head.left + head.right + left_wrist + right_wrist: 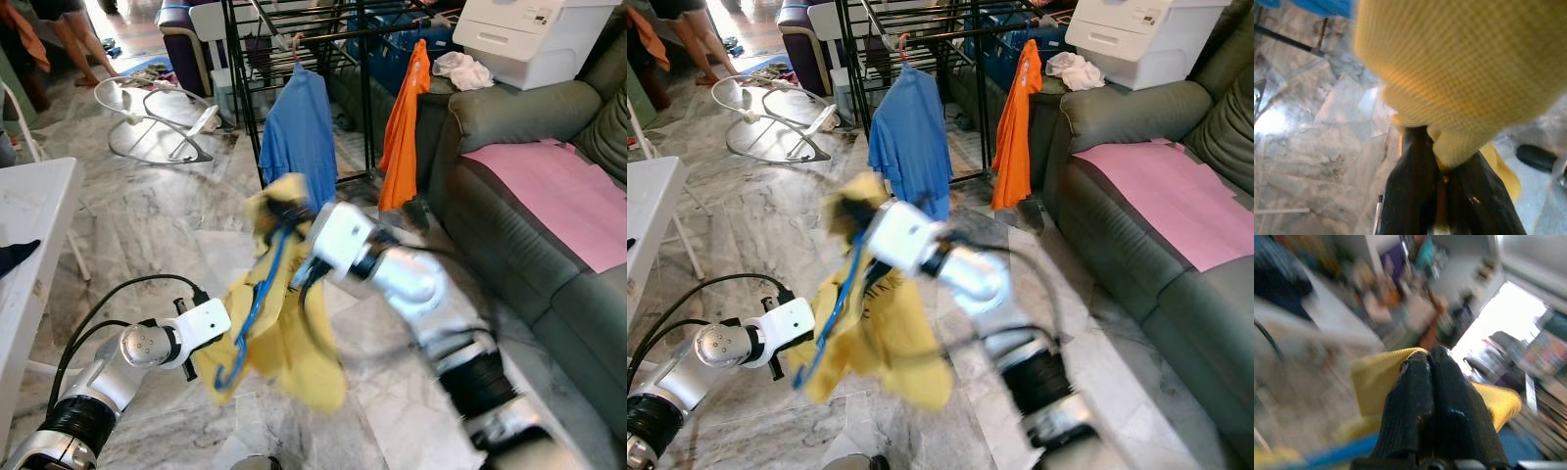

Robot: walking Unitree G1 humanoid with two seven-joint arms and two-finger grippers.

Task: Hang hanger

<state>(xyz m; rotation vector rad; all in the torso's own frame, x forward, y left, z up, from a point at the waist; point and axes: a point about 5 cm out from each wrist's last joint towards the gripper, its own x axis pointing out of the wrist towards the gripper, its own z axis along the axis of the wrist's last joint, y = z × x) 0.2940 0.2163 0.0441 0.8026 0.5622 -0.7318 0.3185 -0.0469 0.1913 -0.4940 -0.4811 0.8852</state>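
A yellow shirt (306,354) hangs on a blue hanger (257,302), held up between both grippers over the marble floor. My right gripper (282,211) is at the shirt's top and is blurred by motion; in the right wrist view its fingers (1415,396) press together with yellow cloth at their tips. My left gripper (217,356) is at the shirt's lower left edge, and its fingers (1415,186) pinch a fold of the yellow cloth. The hanger's hook is in plain view near my left gripper. A black drying rack (235,88) stands ahead.
A blue shirt (299,127) and an orange shirt (404,127) hang on the rack. A dark sofa (509,225) with a pink cloth (558,191) runs along the right, with a white box (534,34) behind it. A white table (29,225) is left, a wire-frame seat (157,117) beyond, and a person's legs (78,39) at far left.
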